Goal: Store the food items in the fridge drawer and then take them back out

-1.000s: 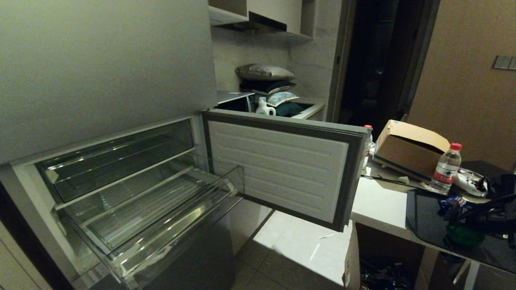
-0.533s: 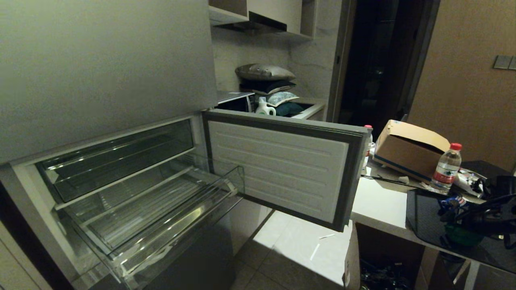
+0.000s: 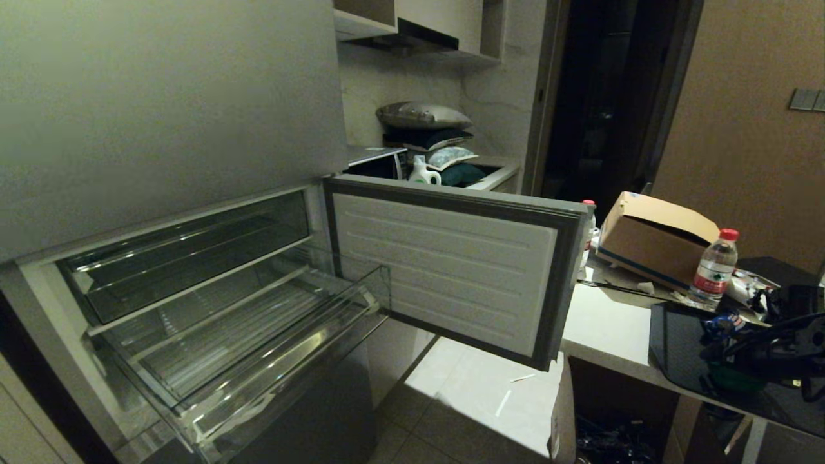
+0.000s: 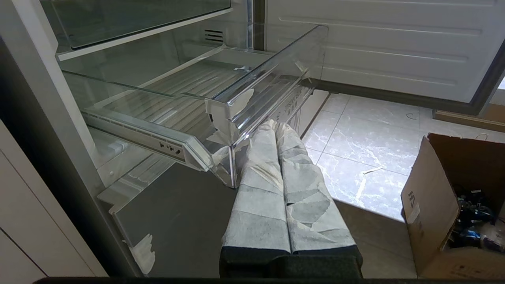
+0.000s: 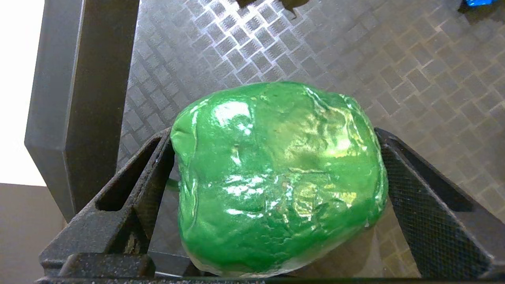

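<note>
Straddling a glossy green pepper-shaped food item (image 5: 276,177), the right gripper (image 5: 272,205) keeps its 2 black jaws spread wide on either side of it, probably just touching, not clamped. Over the last second it has barely shifted above the black textured tray (image 3: 677,335). The clear ribbed fridge drawer (image 3: 258,348) stands pulled out, far left of that tray, so storing is not yet begun. The left gripper (image 4: 276,130), pads together, hangs beside the drawer's corner.

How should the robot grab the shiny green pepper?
Grip the green pepper across its wide middle, coming down from above. It sits on the dark tray, round and lumpy, with bulging sides that suit flat fingers. The right gripper is already open around it, one finger on each side, probably not squeezing yet.
</note>
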`<state>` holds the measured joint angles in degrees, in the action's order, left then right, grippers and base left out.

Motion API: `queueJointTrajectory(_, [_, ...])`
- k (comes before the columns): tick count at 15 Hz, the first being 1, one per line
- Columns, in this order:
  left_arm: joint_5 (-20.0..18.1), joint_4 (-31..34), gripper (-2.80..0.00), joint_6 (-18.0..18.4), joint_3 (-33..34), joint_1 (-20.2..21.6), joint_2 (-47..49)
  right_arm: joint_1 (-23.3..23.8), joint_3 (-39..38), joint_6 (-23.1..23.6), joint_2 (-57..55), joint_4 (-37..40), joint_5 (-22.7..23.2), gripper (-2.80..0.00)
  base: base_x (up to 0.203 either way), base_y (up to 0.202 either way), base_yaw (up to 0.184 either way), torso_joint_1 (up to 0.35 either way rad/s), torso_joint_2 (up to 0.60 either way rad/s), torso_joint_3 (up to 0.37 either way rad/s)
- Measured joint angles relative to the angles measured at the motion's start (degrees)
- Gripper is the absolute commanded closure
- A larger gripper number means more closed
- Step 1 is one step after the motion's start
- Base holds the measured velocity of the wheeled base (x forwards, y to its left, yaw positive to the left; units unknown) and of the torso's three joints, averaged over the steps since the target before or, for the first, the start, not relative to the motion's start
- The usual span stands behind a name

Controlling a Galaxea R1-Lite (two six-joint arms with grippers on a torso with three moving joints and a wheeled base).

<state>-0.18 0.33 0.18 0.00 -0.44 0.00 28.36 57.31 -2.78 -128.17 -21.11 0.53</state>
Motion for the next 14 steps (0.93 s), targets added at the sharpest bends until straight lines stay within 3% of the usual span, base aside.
queueJointTrajectory(7, [0.0,0.0,0.0,0.0,0.0,0.0,0.0,0.1,-3.3,-0.2,4.5,0.1,1.7,0.0,0.0,0.0,0.0,0.0,0.0,0.0])
queueJointTrajectory(14, [0.0,0.0,0.0,0.0,0.0,0.0,0.0,0.4,-17.7,0.2,28.6,1.8,5.9,0.0,0.0,0.0,0.0,0.0,0.0,0.0])
